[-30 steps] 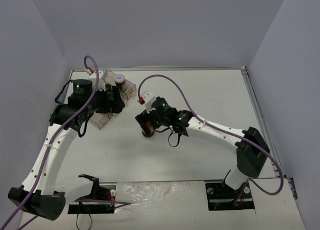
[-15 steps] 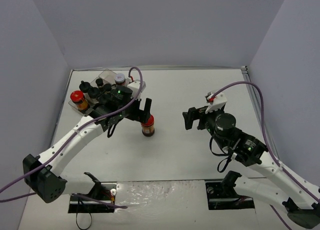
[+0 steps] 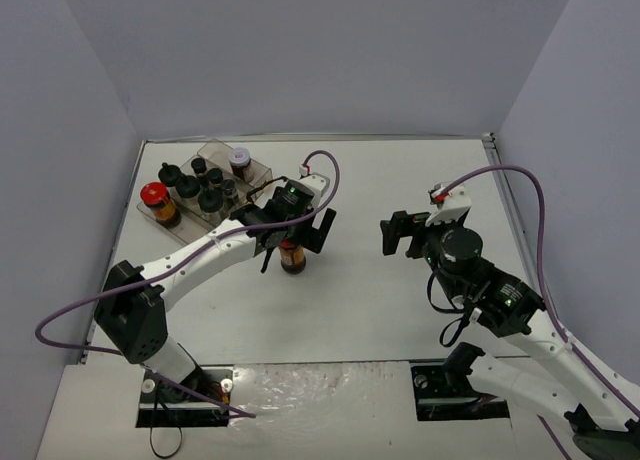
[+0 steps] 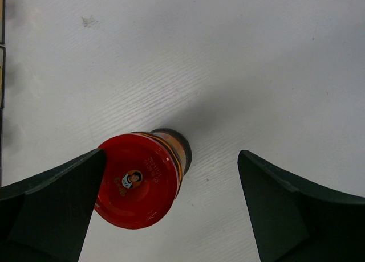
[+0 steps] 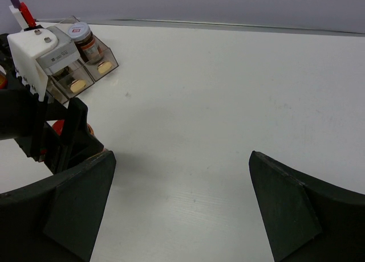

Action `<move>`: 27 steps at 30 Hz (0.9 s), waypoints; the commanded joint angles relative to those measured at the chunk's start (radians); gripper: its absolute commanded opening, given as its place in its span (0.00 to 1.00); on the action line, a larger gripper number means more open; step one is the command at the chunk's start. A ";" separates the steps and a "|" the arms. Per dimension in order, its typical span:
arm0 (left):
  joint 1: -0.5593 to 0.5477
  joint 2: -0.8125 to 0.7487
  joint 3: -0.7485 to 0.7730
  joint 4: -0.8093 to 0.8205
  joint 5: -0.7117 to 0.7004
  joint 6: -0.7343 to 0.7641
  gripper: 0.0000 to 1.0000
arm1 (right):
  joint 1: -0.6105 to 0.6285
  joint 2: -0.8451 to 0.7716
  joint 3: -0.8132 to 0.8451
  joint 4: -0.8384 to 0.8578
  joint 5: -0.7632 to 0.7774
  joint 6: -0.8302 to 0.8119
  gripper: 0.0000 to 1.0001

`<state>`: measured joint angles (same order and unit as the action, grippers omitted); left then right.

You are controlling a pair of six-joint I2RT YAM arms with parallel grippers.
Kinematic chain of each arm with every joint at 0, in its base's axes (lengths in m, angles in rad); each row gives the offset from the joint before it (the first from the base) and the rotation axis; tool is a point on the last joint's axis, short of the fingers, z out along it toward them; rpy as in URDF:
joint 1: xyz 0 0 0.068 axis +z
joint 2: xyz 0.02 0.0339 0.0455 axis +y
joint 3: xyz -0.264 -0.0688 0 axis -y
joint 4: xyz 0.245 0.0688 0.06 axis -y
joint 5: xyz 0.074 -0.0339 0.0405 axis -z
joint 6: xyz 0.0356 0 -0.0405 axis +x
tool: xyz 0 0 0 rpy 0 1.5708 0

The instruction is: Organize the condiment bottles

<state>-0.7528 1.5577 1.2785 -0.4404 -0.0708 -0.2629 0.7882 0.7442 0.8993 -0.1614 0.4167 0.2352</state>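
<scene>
Red-lidded jar [image 4: 140, 179] upright on the white table [image 3: 400, 170], near the clear tray [image 3: 258, 180]; left gripper [image 4: 171, 159] directly above it, jaws spread wide either side, not pinching; right gripper [image 5: 182, 159] well apart, jaws spread, empty; other jars [image 3: 205, 185] stand in the tray.

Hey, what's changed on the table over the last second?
The right claw backed away from the red-lidded jar to the right side, open. The left claw swung from the tray over to that jar and now straddles it, open, not gripping. The jar and the bottles in the tray stayed put.
</scene>
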 commanded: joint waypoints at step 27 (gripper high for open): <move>-0.038 -0.068 0.082 -0.090 -0.110 -0.106 0.97 | -0.037 0.033 0.014 0.046 -0.033 -0.011 1.00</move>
<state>-0.7910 1.5368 1.2739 -0.5147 -0.1692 -0.3555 0.7589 0.7766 0.8993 -0.1631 0.3937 0.2310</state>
